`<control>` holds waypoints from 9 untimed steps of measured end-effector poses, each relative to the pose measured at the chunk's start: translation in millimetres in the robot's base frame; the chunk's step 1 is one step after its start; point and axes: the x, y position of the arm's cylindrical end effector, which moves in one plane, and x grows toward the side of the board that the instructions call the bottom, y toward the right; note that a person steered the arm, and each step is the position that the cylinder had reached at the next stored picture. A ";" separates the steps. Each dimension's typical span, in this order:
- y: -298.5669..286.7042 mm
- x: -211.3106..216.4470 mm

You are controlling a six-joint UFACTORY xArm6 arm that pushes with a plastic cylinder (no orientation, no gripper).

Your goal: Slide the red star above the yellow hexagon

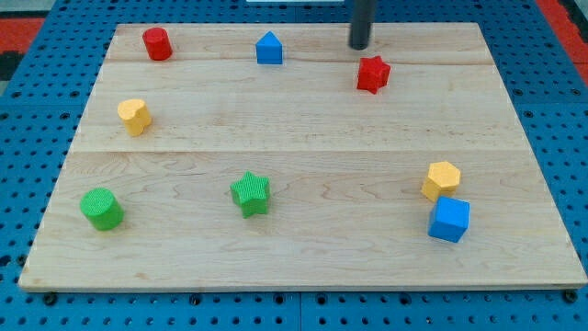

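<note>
My tip [358, 46], a bare rod tool holding nothing, stands just above-left of the small red star-shaped block [373, 74], which looks light, rigid and prone to spinning on the smooth wooden surface [303, 138], well above the yellow hexagonal block [441, 179], so a push should meet its upper face squarely.

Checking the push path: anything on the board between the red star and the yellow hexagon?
Nothing. In the camera view the wood between the red star and the yellow hexagon is bare. My tip sits just up-left of the star; the blue cube lies below the hexagon.
</note>
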 end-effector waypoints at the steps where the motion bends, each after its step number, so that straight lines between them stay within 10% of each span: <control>1: 46.6 44.0; 4: -4.8 106.1; 8: 83.6 156.2; 9: 3.4 141.8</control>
